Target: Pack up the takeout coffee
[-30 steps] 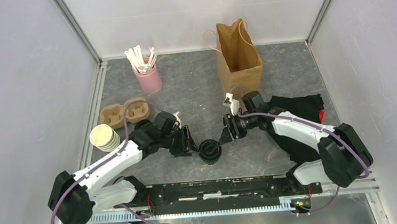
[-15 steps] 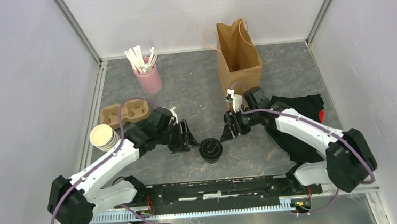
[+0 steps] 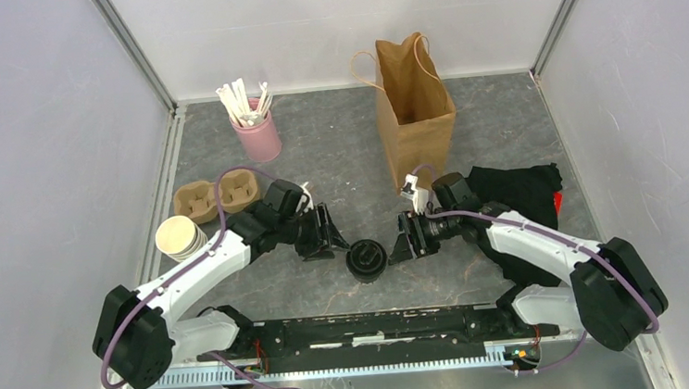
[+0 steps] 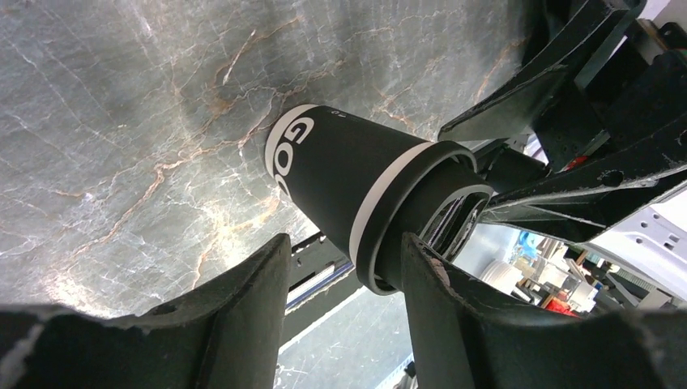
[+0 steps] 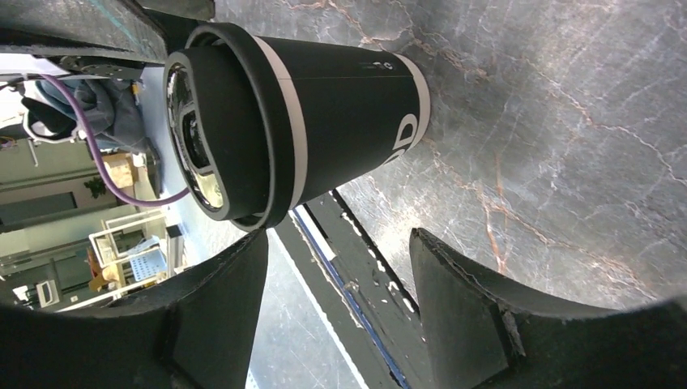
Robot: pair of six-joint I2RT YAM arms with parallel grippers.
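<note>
**Operator:** So where does the coffee stand, and what have I got hold of?

**Spotter:** Nothing yet. The cup [image 3: 365,259] stands upright on the surface [image 3: 319,159], near the front and about midway between your two arms, with its black lid [image 5: 215,121] on. Your left pincer [image 3: 333,236] sits just beside it on one side and your right pincer [image 3: 395,242] just beside it on the other. Both are spread wide and hold nothing. In each wrist view the cup lies just past the fingertips, not clamped between them.

**Operator:** How will it handle?

**Spotter:** You're dealing with a paper wall, so I'd expect it to dent under a hard squeeze. The dark sleeve looks smooth, so it may slip under a weak one. You can't tell from here whether it's full, so treat it as heavy and keep it upright.

**Operator:** And where should I grip it?

**Spotter:** Take it with one pincer only, around the body just below the pale band. The rim and lid should stiffen the paper there. Stay off the lid itself, since I think a pinch could pop it loose. The paper bag [image 3: 415,105] stands open, well apart at the back, and the carrier tray [image 3: 215,195] lies off to your left.
</note>
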